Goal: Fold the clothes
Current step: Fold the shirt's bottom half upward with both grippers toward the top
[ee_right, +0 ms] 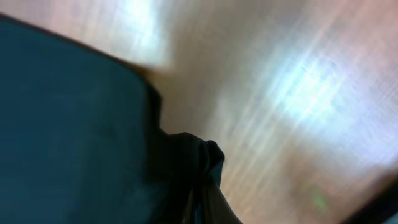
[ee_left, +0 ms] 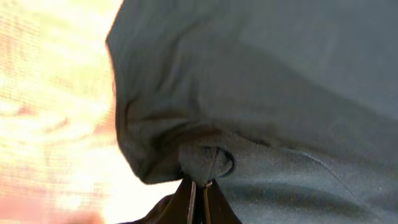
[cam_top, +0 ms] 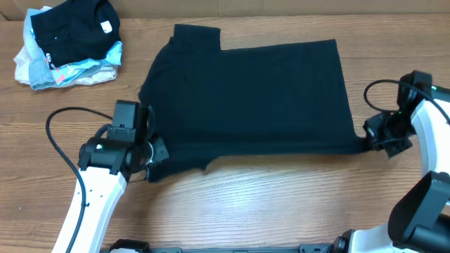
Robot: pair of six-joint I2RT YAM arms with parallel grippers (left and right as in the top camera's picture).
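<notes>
"Where was the black T-shirt (cam_top: 253, 98) lying?"

"Spread mostly flat across the middle of the desk (cam_top: 267, 197), one sleeve pointing toward the far edge. Its near left corner was a bit rumpled."

"And the left gripper (ee_left: 199, 184), how wide was it?"

"Hardly a gap at all. From its wrist camera, the two fingers were pressed almost together, with a small bunched knob of the dark fabric pinched at their tips. From overhead, it sat at the shirt's near left corner."

"The right gripper (ee_right: 200, 182)?"

"Much the same, as far as I could see. Its wrist view was blurred, but the fingers were closed tight on a puckered fold of the cloth. It was at the shirt's near right corner, and bare wood showed just beyond it."

"Anything else on the desk?"

"A heap of clothes (cam_top: 67, 46) in the far left corner, well apart from the shirt. A black garment lay on top of pale blue and white ones."
</notes>
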